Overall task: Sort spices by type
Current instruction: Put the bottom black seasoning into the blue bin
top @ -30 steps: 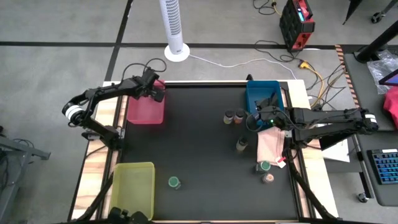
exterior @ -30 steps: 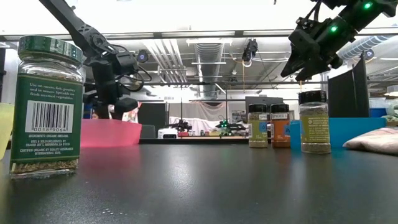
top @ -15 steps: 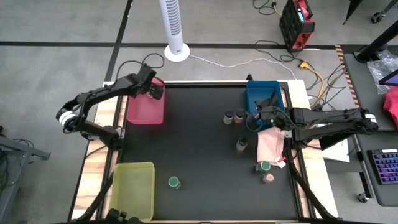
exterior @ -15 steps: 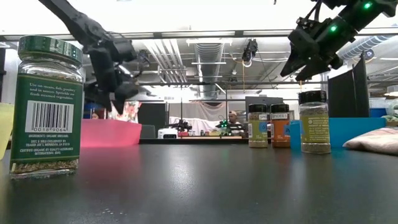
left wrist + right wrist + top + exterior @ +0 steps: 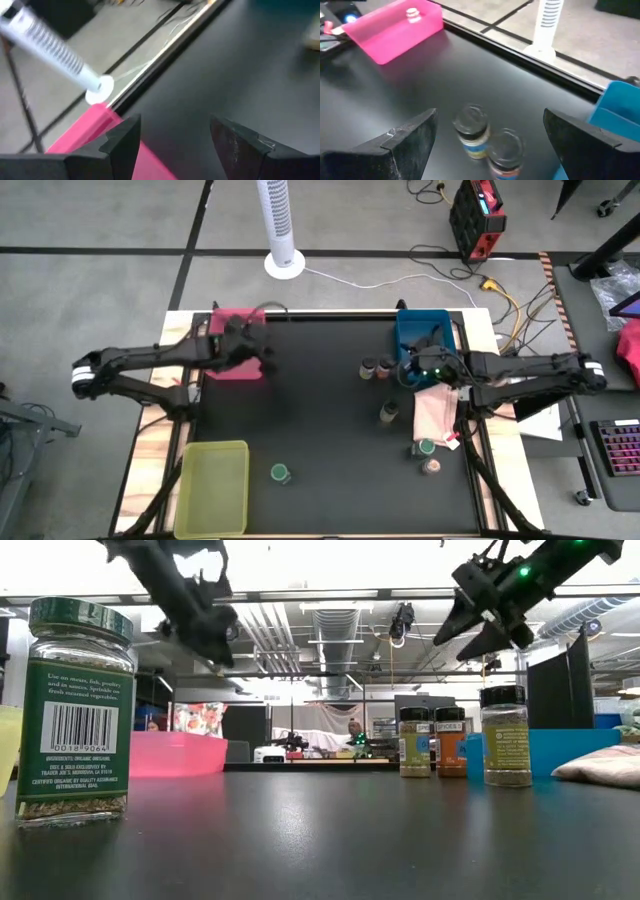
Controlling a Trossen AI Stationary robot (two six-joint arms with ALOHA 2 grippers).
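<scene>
From above, we see our right gripper (image 5: 412, 368) spread wide and empty at centre right, just right of two upright jars (image 5: 377, 368), by the blue tray (image 5: 424, 328); our left gripper (image 5: 262, 352), partly open and empty, sits far off at the red tray (image 5: 232, 370).

At table level, the right gripper (image 5: 478, 610) hangs above those jars (image 5: 433, 741).

In its wrist picture, the pair (image 5: 487, 140) stands low in the frame, between the fingers (image 5: 405, 142), axes vertical.
</scene>
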